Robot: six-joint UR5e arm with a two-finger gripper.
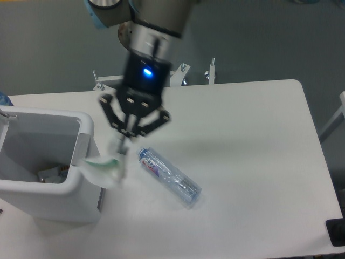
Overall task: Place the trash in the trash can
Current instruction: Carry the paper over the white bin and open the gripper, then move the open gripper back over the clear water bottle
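The trash can sits at the table's left edge; my gripper is pinched on the crumpled wrapper at its rim, ready to drop; the bottle lies mid-table, waiting

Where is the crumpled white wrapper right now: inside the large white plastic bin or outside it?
Outside: the crumpled white wrapper hangs from the pincer, at the rim of the large white plastic bin.

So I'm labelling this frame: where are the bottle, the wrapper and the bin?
bottle (168, 176): fixed camera, middle of its clear body.
wrapper (105, 165): fixed camera, crumpled white part under the gripper.
bin (48, 202): fixed camera, front outer wall.
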